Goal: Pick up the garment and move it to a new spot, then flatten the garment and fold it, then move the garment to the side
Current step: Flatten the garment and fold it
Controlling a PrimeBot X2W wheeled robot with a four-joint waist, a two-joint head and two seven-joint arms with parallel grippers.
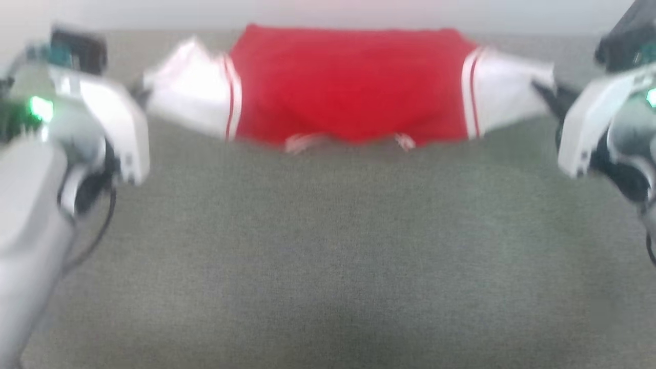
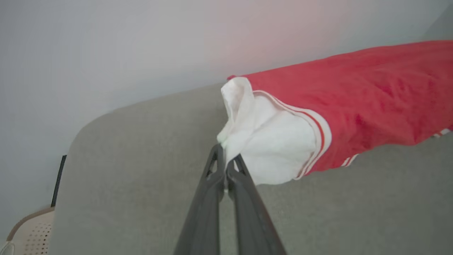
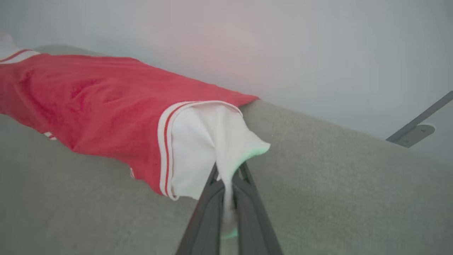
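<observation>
The garment (image 1: pixel 348 87) hangs stretched across the far side of the grey bench (image 1: pixel 328 246), its red body sagging in the middle, low over the top. The left gripper (image 2: pixel 226 156) has its fingers pinched tight on the tip of the left white sleeve (image 2: pixel 272 141). The right gripper (image 3: pixel 228 170) is clamped the same way on the right sleeve (image 3: pixel 198 148). I'd say this is the flattening step. Pull both sleeves outward evenly and lower them together, letting the sagging middle land first so no crease gets trapped underneath.
</observation>
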